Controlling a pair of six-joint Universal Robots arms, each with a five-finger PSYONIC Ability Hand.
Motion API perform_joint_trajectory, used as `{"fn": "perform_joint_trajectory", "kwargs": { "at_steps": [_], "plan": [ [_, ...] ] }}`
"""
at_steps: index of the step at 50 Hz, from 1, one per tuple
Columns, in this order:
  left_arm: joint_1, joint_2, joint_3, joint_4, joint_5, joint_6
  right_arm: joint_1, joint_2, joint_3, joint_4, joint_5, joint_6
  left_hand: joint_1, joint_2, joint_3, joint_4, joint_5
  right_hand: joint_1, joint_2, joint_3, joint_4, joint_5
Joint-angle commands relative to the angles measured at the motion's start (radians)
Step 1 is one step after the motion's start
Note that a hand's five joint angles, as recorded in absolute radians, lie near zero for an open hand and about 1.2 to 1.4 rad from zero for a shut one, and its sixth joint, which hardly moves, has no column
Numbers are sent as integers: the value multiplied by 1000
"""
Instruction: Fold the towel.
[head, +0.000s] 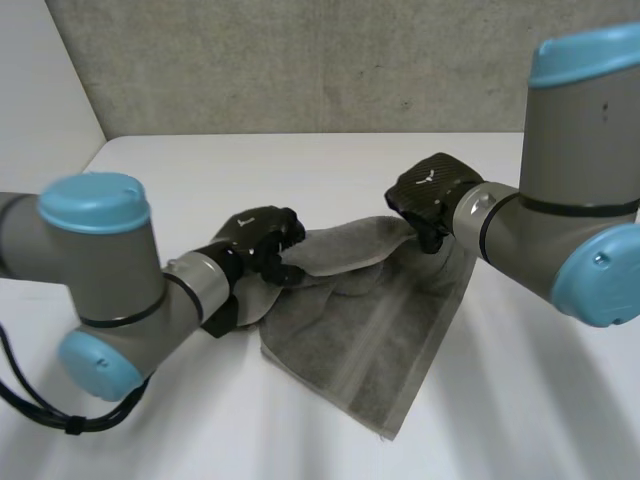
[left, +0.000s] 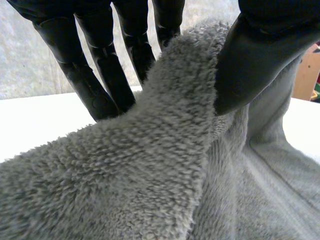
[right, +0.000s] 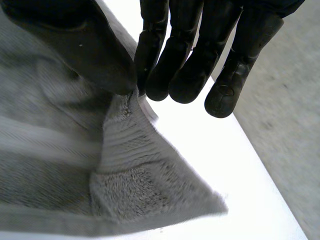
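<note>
Head view: the grey towel (head: 370, 330) hangs over the middle of the white tabletop (head: 250, 165), with its lower end trailing toward the near edge. The left hand (head: 262, 240) pinches one bunched upper corner and the right hand (head: 430, 195) pinches the other. In the left wrist view the towel's pile hides the left fingertips.

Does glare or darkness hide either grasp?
Head view: even light; left hand and right hand both show on the towel. Left wrist view: hand dark, yet its pinch on a towel fold is plain. Right wrist view: table glares white; the pinch at the towel's edge is readable.
</note>
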Motion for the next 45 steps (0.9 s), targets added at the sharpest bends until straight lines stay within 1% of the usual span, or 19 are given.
{"fn": "perform_joint_trajectory", "kwargs": {
  "at_steps": [1, 3, 4, 5, 6, 7, 8, 9, 10, 11, 14, 16, 17, 19, 26, 32, 39, 42, 45],
  "plan": [
    [-7, -68, 56, 72, -41, 4, -53, -26, 118, -191, 99, 5, 54, 45, 21, 46, 27, 72, 60, 55, 61, 52],
    [-8, -70, 53, 119, -101, 22, -63, -52, 181, -249, 101, 6, 20, 10, -13, 12, -7, 72, 60, 55, 61, 52],
    [-8, -70, 53, 119, -101, 22, -63, -52, 181, -249, 101, 6, 19, 10, -14, 11, -8, 72, 60, 55, 61, 52],
    [-8, -69, 48, 138, -132, 40, -69, -58, 213, -277, 102, 6, -18, -28, -51, -26, -46, 72, 60, 55, 61, 52],
    [-8, -68, 48, 138, -132, 41, -69, -58, 214, -277, 102, 6, -19, -28, -52, -27, -46, 72, 60, 55, 61, 52],
    [-8, -68, 45, 150, -161, 59, -78, -63, 242, -307, 104, 8, -123, -133, -156, -131, -151, 72, 60, 55, 61, 52],
    [-8, -68, 42, 153, -185, 77, -89, -66, 265, -339, 105, 9, -319, -329, -352, -327, -346, 72, 60, 55, 61, 52],
    [-8, -68, 42, 153, -186, 77, -89, -66, 266, -340, 105, 9, -321, -331, -354, -329, -348, 72, 60, 55, 61, 52],
    [-10, -68, 39, 149, -202, 96, -99, -69, 287, -373, 107, 17, -531, -540, -563, -538, -558, 72, 60, 55, 61, 52],
    [-13, -68, 36, 146, -215, 112, -113, -72, 302, -410, 110, 30, -643, -653, -676, -651, -670, 72, 60, 55, 61, 52],
    [-20, -62, 27, 139, -219, 128, -148, -78, 321, -470, 111, 75, -709, -718, -742, -717, -736, 72, 60, 55, 61, 52],
    [-37, -41, -19, 110, -219, 165, -168, -78, 324, -487, 111, 102, -846, -856, -879, -854, -873, 72, 60, 55, 61, 52],
    [-37, -41, -19, 110, -219, 165, -169, -78, 324, -487, 111, 103, -847, -856, -880, -855, -874, 72, 60, 55, 61, 52],
    [-37, 8, -68, 83, -219, 195, -199, -64, 327, -492, 107, 158, -908, -918, -941, -916, -935, 72, 60, 55, 61, 52],
    [1, 115, -186, 66, -213, 208, -230, 2, 319, -493, 105, 213, -985, -994, -1017, -992, -1012, 72, 60, 55, 61, 52],
    [39, 197, -306, 78, -213, 209, -235, 16, 332, -493, 102, 222, -967, -977, -1000, -975, -994, 72, 60, 55, 61, 52],
    [43, 186, -346, 136, -227, 209, -222, 14, 355, -493, 99, 238, -941, -950, -974, -949, -968, 72, 60, 55, 61, 52],
    [43, 153, -341, 168, -232, 212, -222, 16, 361, -495, 98, 238, -844, -854, -877, -852, -871, 72, 60, 55, 61, 52],
    [43, 111, -326, 179, -238, 226, -222, 16, 367, -498, 98, 238, -817, -827, -850, -825, -845, 72, 60, 55, 61, 52]
  ]
}}
